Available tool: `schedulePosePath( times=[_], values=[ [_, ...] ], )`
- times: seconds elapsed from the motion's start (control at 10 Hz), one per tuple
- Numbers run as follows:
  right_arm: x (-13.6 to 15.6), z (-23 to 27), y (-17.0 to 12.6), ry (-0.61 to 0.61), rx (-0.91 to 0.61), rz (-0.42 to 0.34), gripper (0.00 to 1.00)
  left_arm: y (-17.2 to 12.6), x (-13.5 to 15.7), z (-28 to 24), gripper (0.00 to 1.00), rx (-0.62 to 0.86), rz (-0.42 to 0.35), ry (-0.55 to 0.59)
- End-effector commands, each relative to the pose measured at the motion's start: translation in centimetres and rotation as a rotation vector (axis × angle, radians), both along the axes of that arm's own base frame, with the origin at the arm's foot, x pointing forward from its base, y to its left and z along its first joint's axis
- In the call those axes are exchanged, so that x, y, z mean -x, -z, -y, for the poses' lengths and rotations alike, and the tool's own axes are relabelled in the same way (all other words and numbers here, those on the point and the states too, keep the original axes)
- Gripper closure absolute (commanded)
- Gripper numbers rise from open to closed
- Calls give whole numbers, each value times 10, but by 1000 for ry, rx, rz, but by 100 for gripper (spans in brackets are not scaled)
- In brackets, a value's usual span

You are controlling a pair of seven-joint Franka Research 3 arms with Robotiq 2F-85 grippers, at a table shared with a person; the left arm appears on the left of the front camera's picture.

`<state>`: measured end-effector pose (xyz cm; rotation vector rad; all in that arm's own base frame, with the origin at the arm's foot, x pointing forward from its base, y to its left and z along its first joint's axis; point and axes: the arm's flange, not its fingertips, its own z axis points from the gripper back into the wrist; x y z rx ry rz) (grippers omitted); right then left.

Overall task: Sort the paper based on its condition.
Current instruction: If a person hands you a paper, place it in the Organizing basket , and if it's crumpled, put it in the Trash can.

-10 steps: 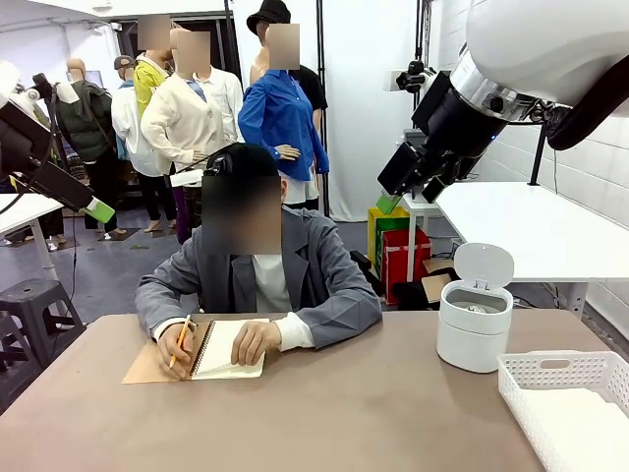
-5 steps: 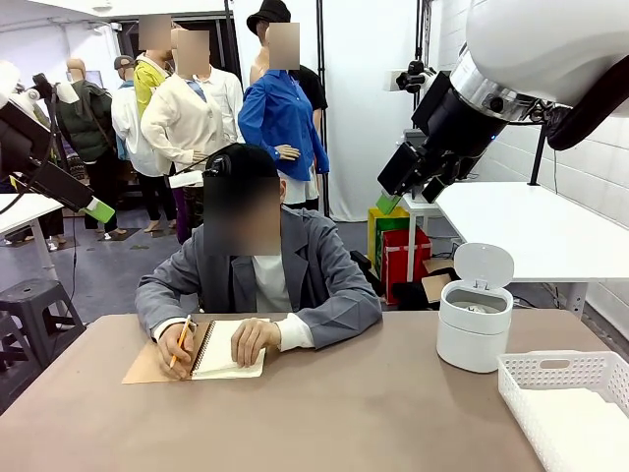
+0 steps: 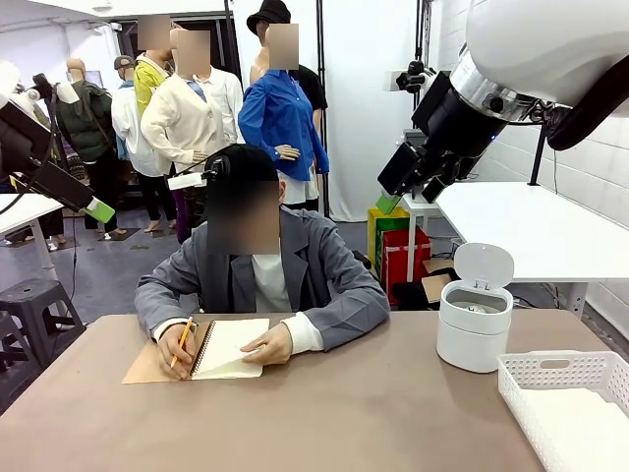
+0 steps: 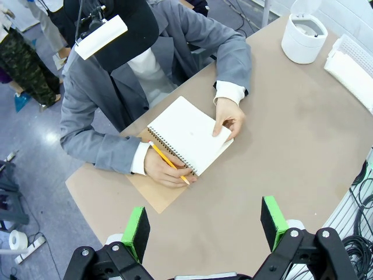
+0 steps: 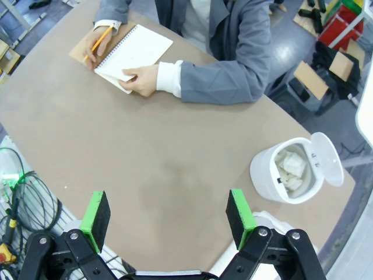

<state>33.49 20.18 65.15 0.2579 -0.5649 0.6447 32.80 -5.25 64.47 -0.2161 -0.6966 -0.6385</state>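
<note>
The table (image 3: pixel 373 393) carries all work items. The person (image 3: pixel 295 285) sits at its far edge, at 12 o'clock from the robot. The left gripper (image 4: pixel 204 224) and the right gripper (image 5: pixel 168 211) both hang well above the table, fingers spread wide, nothing between them. The white basket (image 3: pixel 550 369) stands at the 4 o'clock corner of the table. The round bin (image 3: pixel 474 339) stands at 2 o'clock with its lid up, and crumpled paper (image 5: pixel 289 166) lies inside it. The notebook (image 3: pixel 231 346) lies open at 10 o'clock. The person's free hand (image 3: pixel 272 346) grips the outer edge of its top page, and the writing hand (image 3: pixel 175 352) holds a pencil (image 3: pixel 181 339) beside the spiral. In the left wrist view the notebook lies at 12 o'clock from the gripper, with its long axis running from 10 to 4 o'clock, oblique to the line between the fingers. Judgement: the next sheet comes from this notebook. The left arm is the nearer, and a grip needs a wrist roll to square the fingers to a page edge.
</note>
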Motion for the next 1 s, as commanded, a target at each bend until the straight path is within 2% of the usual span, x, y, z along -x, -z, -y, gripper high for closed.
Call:
schedulePosePath(
  times=[0.0,0.9],
  values=[
    [0,0,0,1,-1,1,0,1,0,0,0,-2,0,2],
    [0,0,0,1,-1,1,0,1,0,0,0,-2,0,2]
  ],
)
